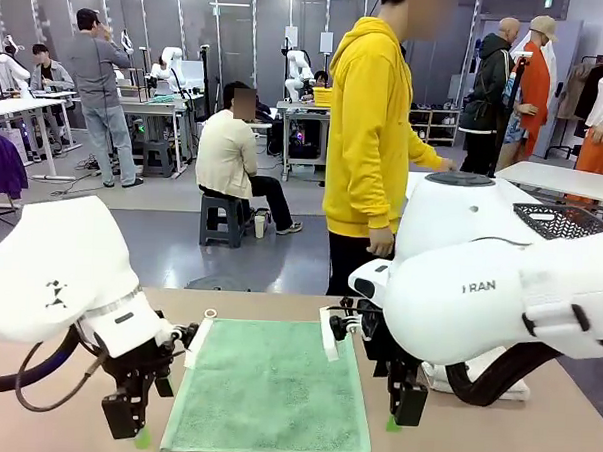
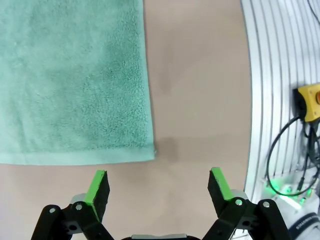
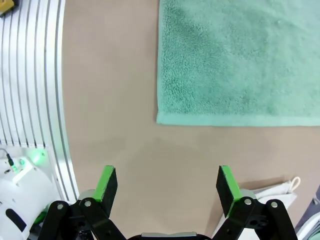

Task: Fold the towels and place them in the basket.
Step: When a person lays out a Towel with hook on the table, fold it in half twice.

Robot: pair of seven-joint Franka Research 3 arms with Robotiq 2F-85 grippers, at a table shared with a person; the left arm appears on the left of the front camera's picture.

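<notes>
A green towel [image 1: 265,385] lies spread flat on the tan table, a small loop at its far left corner. My left gripper [image 1: 132,429] hovers just off its near left corner, open and empty. In the left wrist view that gripper [image 2: 159,185] stands beside the towel [image 2: 75,80] corner. My right gripper [image 1: 401,416] hangs open by the towel's right edge; in the right wrist view it [image 3: 167,182] is short of the towel [image 3: 235,60] hem. A pale white towel [image 1: 485,379] lies under my right arm, its loop end [image 3: 272,192] showing. The dark mesh basket [image 1: 567,220] sits at the far right.
A person in a yellow hoodie [image 1: 371,129] stands at the far side of the table. A ribbed aluminium rail [image 2: 275,100] carrying a yellow button box [image 2: 311,102] and cables runs along my side. Bare tabletop [image 3: 115,100] lies beside the towel.
</notes>
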